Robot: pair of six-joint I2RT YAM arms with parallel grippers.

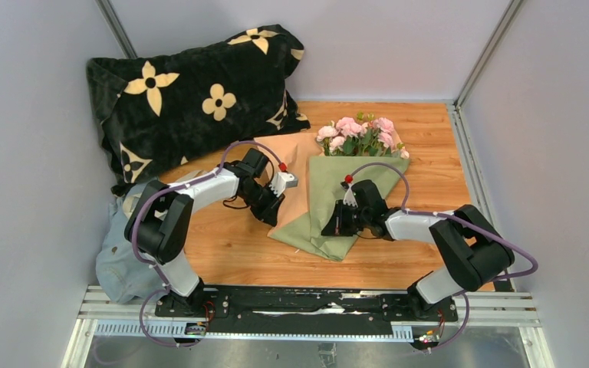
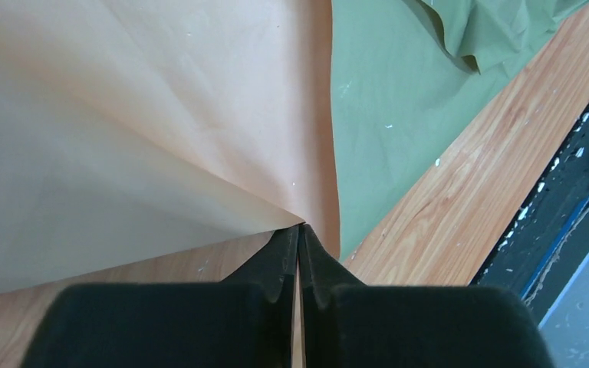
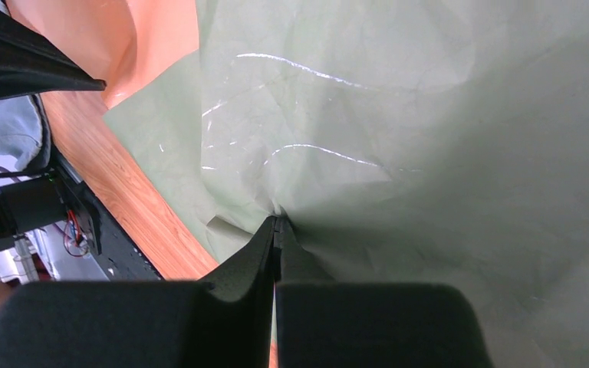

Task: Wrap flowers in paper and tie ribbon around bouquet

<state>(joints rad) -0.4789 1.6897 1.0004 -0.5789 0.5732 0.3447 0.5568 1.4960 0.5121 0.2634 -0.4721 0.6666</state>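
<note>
Flowers: upper centre-right, heads clear of green sheet, stems covered.
Tan sheet: left of green, touching it.
Left gripper: pinched shut on tan sheet's edge.
Right gripper: pinched shut on a green fold, mid-frame.
Risk: thin paper may tear or slip free if the arms pull apart; stems may spill.
Unseen: ribbon; depth of each bite.

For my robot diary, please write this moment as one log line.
left tool: pinching tan paper | right tool: pinching green paper | flowers: poking out of green paper
</note>
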